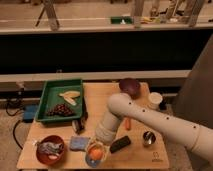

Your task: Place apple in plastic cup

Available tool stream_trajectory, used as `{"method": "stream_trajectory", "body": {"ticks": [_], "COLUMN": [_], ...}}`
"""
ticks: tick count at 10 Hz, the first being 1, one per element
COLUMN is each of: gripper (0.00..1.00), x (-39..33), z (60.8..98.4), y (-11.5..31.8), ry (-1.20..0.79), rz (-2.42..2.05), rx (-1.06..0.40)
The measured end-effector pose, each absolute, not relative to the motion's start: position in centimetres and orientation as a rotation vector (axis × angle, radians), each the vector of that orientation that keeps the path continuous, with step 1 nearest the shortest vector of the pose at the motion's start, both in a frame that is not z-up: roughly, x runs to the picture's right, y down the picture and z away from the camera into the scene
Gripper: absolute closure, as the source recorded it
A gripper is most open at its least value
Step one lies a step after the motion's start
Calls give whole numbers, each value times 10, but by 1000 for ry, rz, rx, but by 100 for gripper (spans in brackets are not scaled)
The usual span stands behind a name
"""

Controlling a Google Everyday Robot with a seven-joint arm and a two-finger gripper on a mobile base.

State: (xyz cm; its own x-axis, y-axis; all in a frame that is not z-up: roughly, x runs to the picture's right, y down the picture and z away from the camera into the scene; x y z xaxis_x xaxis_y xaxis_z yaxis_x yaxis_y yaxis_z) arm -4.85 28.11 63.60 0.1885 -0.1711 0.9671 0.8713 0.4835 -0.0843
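pincer (98, 145) hemmed, sponge (78, 143) left, remote (120, 144) right

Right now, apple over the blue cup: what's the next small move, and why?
Probably let go and lift straight up. The apple already sits in the mouth of the plastic cup at the table's front edge, and the gripper is right down on it, its fingers hidden by the arm. A straight lift seems least likely to tip the cup.

the arm (150, 120) is cream-white, thick and tubular, with a rounded elbow and small dark screw holes; the gripper (98, 146), at seven o'clock from the elbow, is partly hidden
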Motion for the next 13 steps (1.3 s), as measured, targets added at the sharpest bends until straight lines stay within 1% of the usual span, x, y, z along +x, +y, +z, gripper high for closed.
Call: {"method": "stream_trajectory", "body": {"ticks": [6, 7, 8, 10, 12, 13], "gripper": [100, 98, 93, 70, 53, 42], "x": [-61, -64, -67, -69, -74, -74], "z": [633, 633, 632, 631, 630, 630], "y": [283, 284, 284, 284, 286, 287], "ry": [-1208, -1217, -1225, -1252, -1274, -1282], "rz": [-857, -863, -870, -873, -890, -897], "rx": [-766, -768, -770, -780, -804, -814]}}
